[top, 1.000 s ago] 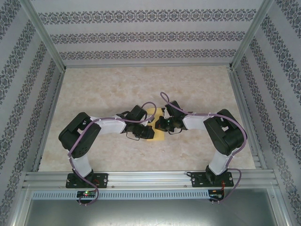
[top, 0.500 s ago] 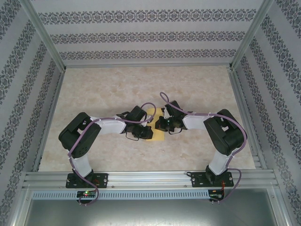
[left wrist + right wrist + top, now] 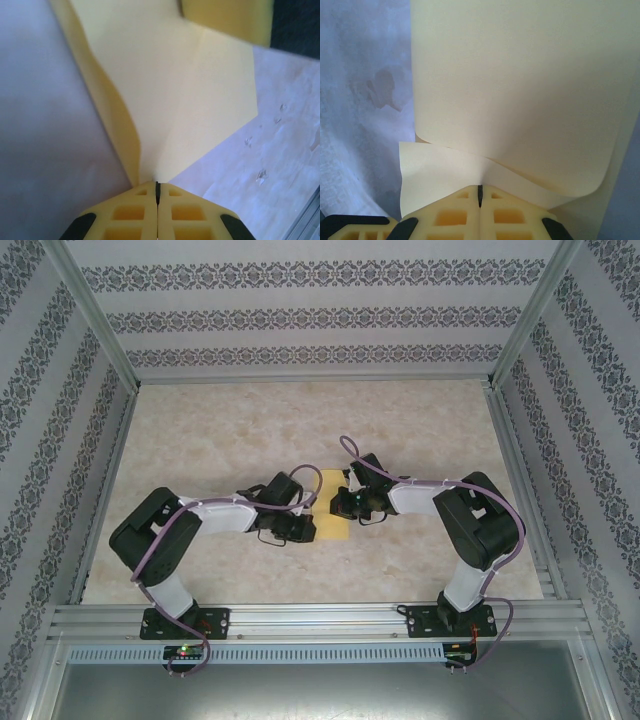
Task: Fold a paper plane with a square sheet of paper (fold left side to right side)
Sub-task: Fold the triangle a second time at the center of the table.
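A: Sheet location?
B: Centre of the overhead frame, on the marbled beige table (image 3: 250,430). The square sheet of paper (image 3: 331,530) is thin, matte yellow, and lies between the two arms.
A: Grippers?
B: Left gripper (image 3: 157,186): yellow latticed jaws pressed together, pinching a creased corner. Right gripper (image 3: 480,189): pinched on the lower layer, with the upper layer curling over it.

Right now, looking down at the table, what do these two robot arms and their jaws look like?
Both the left arm and right arm are chunky black joint housings joined by smooth white links, each trailing a lilac cable. Black bases bolt to a silver rail. Close up, the jaws are yellow blocks with square hollows and black corners.
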Tool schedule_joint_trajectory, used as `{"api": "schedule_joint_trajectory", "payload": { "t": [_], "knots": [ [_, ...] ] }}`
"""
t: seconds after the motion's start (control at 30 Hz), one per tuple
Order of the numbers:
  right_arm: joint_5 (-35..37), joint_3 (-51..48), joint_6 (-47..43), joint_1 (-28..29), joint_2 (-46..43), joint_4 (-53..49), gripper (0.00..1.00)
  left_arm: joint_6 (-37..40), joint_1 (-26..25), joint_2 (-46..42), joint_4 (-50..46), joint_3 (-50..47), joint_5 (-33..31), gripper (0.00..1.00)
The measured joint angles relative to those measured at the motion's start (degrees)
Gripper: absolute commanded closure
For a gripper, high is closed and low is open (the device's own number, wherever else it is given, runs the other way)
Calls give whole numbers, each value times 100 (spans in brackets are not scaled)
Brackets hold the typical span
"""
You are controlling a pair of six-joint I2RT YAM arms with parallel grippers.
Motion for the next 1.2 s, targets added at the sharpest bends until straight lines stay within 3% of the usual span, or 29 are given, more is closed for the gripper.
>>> {"api": "schedule_joint_trajectory", "payload": {
  "t": [0.4,0.77,1.2],
  "knots": [
    [4,26,-2,0,0,-61,100,-197,282,-645,-20,-37,306,91],
    [7,26,-2,0,0,-63,100,-271,284,192,415,262,800,89],
    [256,24,-157,-2,-262,-426,100,-59,286,459,348,275,452,92]
  ]
}}
